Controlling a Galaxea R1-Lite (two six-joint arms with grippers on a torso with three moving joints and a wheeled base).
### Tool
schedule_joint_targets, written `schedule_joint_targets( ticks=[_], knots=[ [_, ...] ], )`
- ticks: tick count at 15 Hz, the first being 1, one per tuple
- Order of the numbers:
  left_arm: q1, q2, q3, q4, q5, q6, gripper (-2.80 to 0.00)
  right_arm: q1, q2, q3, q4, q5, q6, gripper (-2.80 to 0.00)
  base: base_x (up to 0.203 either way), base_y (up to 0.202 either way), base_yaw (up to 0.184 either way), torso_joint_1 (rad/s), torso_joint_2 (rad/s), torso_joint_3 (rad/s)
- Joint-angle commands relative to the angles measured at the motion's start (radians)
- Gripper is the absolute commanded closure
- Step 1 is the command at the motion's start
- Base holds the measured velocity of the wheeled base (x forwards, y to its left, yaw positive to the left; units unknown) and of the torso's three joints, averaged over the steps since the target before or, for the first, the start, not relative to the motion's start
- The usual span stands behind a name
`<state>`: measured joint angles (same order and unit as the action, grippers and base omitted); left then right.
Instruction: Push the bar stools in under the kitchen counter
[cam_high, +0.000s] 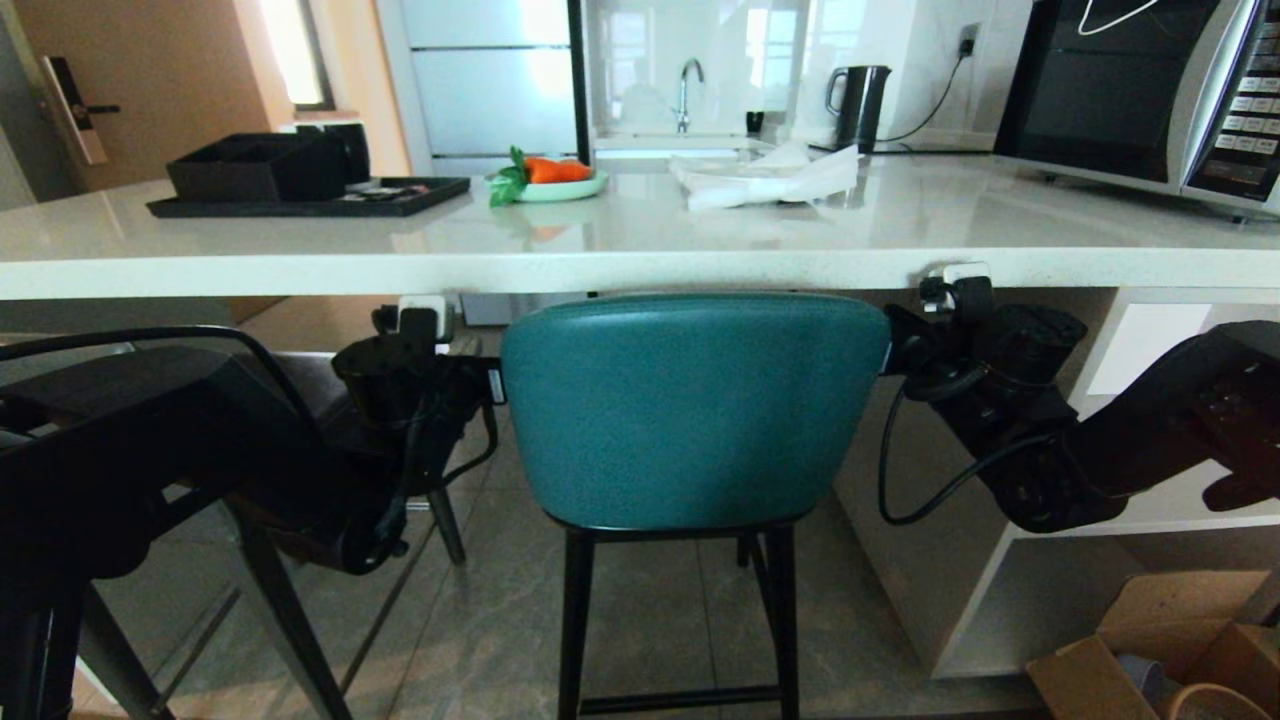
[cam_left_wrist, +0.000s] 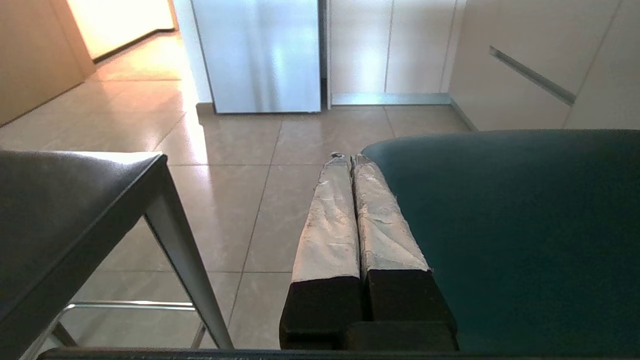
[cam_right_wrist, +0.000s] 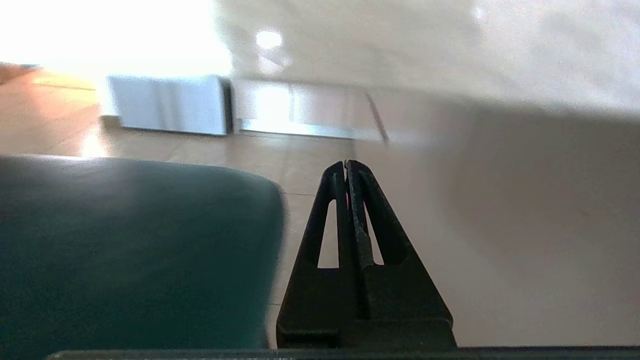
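Two grippers are flanking the teal stool, left gripper and right gripper each sitting just beside a backrest edge, jaws pressed together on both. We are seeing the backrest top just under the desk edge, open floor ahead. Grey stool is standing to the left, apparently still out. We are judging a straight forward push.

- Grey-brown tiled floor, glossy, catching light.
- Wooden door with handle at 10 o'clock; a bright window beside it.
- Sink tap and kettle at 12 o'clock against a glossy white wall.
- Microwave at 2 o'clock.
- Cardboard boxes at 4 o'clock.
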<state>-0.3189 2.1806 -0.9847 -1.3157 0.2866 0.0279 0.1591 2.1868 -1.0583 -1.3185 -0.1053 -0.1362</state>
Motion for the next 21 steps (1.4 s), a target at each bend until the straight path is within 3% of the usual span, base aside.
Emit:
schedule_joint_targets(
  ticks=[1,7,12,17,21],
  knots=[
    [0.029,0.005,0.003,-0.002,0.008,0.001,0.00,-0.030,0.017,0.013,-0.015,-0.010,0.023,0.00,0.000,0.000,0.000,0.000,0.00,0.000],
    [0.077,-0.008,0.028,-0.005,-0.001,-0.001,0.00,-0.113,0.013,0.037,-0.019,0.000,0.054,0.00,0.000,0.000,0.000,0.000,0.00,0.000],
    [0.091,-0.132,0.241,-0.071,-0.009,-0.022,0.00,-0.120,-0.077,0.230,-0.110,0.016,0.069,0.00,0.000,0.000,0.000,0.000,0.00,0.000],
    [0.089,-0.486,0.559,-0.135,-0.006,-0.024,0.00,-0.116,-0.444,0.557,-0.168,0.019,0.089,0.00,0.000,0.000,0.000,0.000,0.00,0.000],
    [0.090,-0.855,0.667,0.023,0.000,-0.018,0.00,-0.113,-0.830,0.712,-0.043,0.016,0.094,0.00,0.000,0.000,0.000,0.000,0.00,0.000]
  ],
)
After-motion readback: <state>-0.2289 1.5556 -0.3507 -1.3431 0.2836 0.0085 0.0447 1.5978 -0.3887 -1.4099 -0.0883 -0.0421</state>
